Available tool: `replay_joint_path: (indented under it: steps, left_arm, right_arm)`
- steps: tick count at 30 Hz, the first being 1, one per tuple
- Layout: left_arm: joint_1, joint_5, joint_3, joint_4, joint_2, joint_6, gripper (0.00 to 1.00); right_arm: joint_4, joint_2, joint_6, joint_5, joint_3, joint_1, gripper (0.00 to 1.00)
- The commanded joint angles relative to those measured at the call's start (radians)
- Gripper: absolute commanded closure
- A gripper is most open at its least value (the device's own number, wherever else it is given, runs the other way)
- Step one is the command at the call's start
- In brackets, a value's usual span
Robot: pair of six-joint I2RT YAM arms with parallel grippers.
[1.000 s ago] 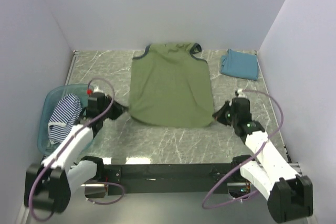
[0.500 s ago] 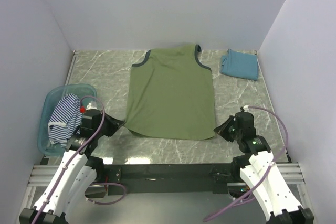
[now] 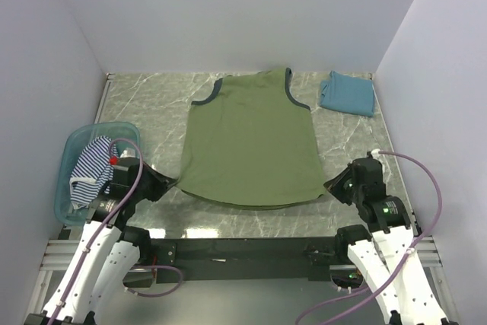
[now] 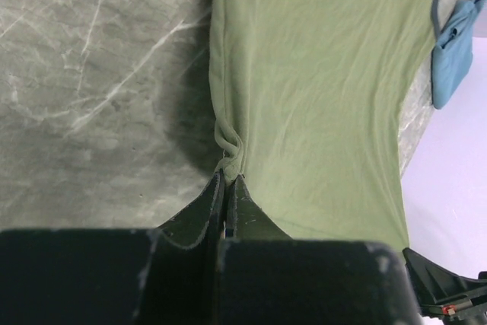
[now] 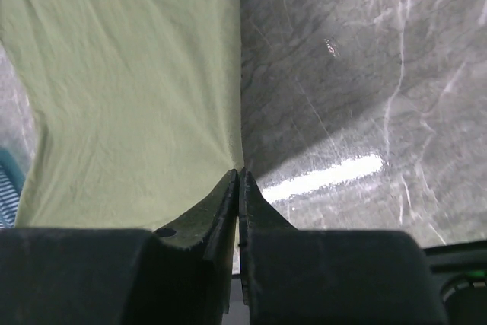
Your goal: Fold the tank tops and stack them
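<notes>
Olive-green tank top (image 3: 247, 142) flat mid-tabletop (image 3: 144, 104), unfolded | your left hand (image 3: 170, 182) pinches one hem corner, right hand (image 3: 329, 188) seemingly the other | teal-blue tank top (image 3: 347, 93) folded; striped tank top (image 3: 90, 165) waits in tub (image 3: 67, 209).

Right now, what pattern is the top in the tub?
Navy-and-white stripes on that tank top; clearest in the top external view.

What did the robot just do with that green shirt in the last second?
The left pincer and right pincer, gripping the olive-green tank top by its bottom corners, dragged it toward the arms' bases, flattening its bunched neckline. The folded teal-blue top and the striped top in the tub stayed put.
</notes>
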Motion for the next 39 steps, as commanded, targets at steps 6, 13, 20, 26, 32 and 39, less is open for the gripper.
replay_joint_path:
  steps: [6, 13, 20, 26, 32, 39]
  left_arm:
    - [-0.001, 0.045, 0.05, -0.084, -0.055, 0.029, 0.93]
    - [-0.003, 0.08, 0.109, -0.108, -0.066, 0.095, 0.46]
    - [-0.001, 0.079, 0.237, 0.028, 0.116, 0.234, 0.36]
    - [0.002, -0.01, 0.456, 0.074, 0.359, 0.351, 0.41]
    - [0.013, -0.116, 0.815, -0.022, 0.431, 0.397, 0.39]
    - [0.019, -0.197, 1.195, -0.102, 0.485, 0.419, 0.37]
  right_arm:
    - [-0.155, -0.048, 0.003, 0.048, 0.085, -0.008, 0.82]
    - [-0.182, -0.074, -0.033, 0.02, 0.115, -0.008, 0.32]
    - [0.059, -0.018, -0.012, -0.175, 0.041, 0.088, 0.33]
    - [0.306, 0.279, 0.255, 0.193, 0.108, 0.744, 0.36]
    - [0.354, 0.864, 0.283, 0.402, 0.499, 1.066, 0.44]
    - [0.305, 1.416, 0.214, 0.367, 1.033, 1.156, 0.55]
